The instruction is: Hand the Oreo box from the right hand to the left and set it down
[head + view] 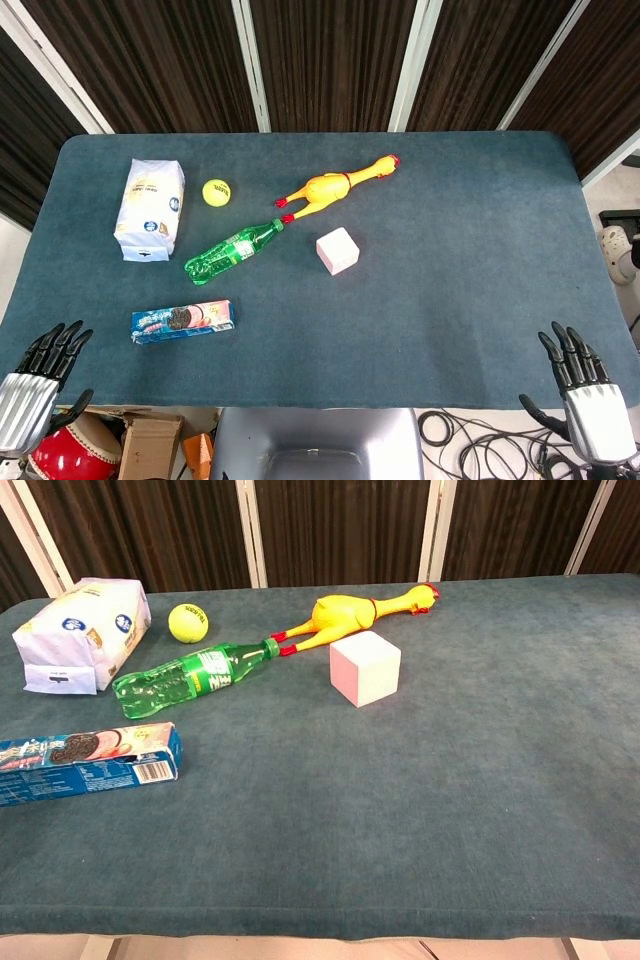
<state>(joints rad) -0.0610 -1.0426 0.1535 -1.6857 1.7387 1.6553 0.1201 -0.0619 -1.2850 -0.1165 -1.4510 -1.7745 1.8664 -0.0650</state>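
The blue Oreo box (183, 320) lies flat on the table near its front left edge; the chest view shows the Oreo box (88, 761) at the far left, alone. My left hand (32, 385) is above the table's front left corner, fingers spread, holding nothing, well clear of the box. At the bottom right, over the front edge, my right hand (585, 393) also has its fingers spread and is empty. Neither hand appears in the chest view.
On the table (450, 250) lie a white bag (150, 208), a tennis ball (216, 192), a green bottle (232, 251), a yellow rubber chicken (335, 184) and a pink cube (337, 250). Cardboard boxes (150, 440) and cables (470, 435) sit below the front edge.
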